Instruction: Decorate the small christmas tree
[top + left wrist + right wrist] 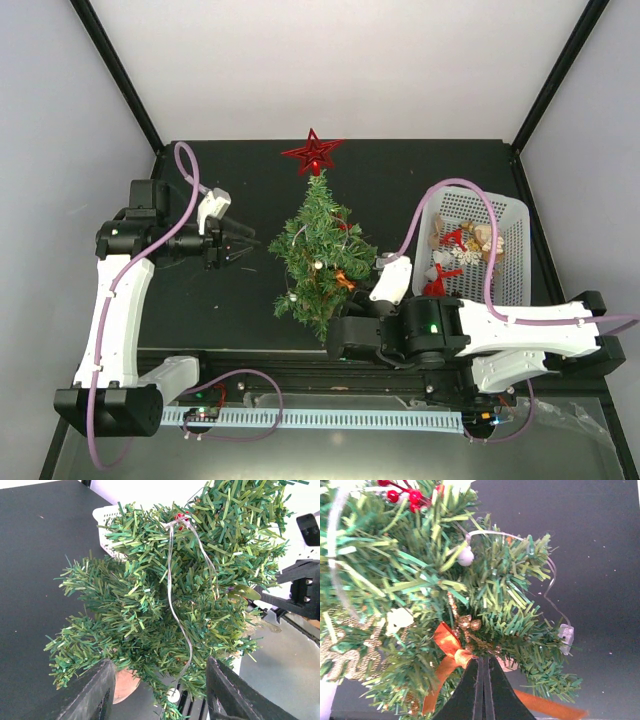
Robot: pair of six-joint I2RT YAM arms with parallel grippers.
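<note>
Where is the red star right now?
In the overhead view, the red star sits at the tip of the small christmas tree, mid-table toward the far edge, with the white basket further right and nearer.

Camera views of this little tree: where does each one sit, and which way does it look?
Top external: above and behind the arms, looking down on the table, small christmas tree and white basket; left arm and right arm both show.
Left wrist: on the left arm, facing the tree's side; the open left gripper frames the bottom edge.
Right wrist: on the right arm, close against the branches and an orange ribbon; the shut right gripper shows below.
Shared: both wrist views show the tree's clear light wire.
</note>
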